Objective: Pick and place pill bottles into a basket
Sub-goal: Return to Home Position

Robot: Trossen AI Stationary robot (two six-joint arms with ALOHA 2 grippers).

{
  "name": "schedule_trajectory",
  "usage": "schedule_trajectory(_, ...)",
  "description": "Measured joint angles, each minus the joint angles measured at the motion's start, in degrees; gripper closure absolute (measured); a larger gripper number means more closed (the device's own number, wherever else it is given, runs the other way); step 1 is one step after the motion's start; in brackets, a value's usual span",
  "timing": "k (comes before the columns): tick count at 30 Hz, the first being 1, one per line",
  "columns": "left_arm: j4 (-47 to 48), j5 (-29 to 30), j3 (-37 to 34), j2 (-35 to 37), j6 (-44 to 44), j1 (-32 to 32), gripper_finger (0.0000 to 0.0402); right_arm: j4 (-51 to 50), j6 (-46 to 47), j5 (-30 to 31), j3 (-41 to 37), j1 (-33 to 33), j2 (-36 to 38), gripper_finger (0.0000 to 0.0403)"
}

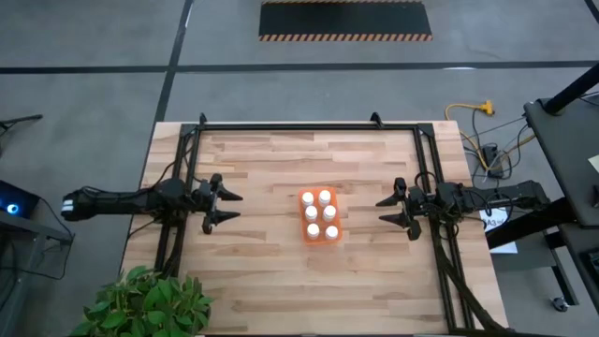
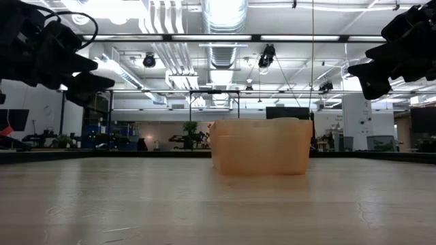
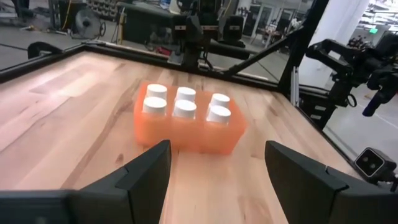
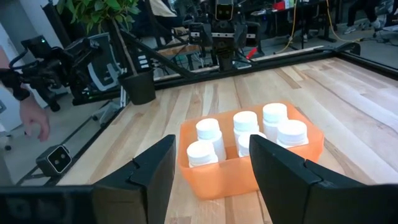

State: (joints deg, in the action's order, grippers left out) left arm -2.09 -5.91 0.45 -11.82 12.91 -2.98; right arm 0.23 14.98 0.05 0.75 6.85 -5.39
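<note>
Above table [image 1: 262, 271]: left gripper [image 1: 237, 207], right gripper [image 1: 381, 212], jaws wide, empty.

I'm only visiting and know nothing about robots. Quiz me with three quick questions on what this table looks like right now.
1. How many pill bottles stand in the basket?
2. True or false: one gripper holds a bottle.
3. The basket sits: A) between the two grippers, apart from both; B) at a table corner; C) off the table.

Key: 1. Six. 2. False: the left gripper and the right gripper are both open and empty. 3. A.
</note>
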Motion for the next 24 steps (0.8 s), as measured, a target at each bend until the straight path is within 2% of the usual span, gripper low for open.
schedule_trajectory(24,-0.4,0.1,0.0,-2.0,0.0,0.0,0.016,0.0,0.0,0.0,0.0,0.0,0.0,0.0209)
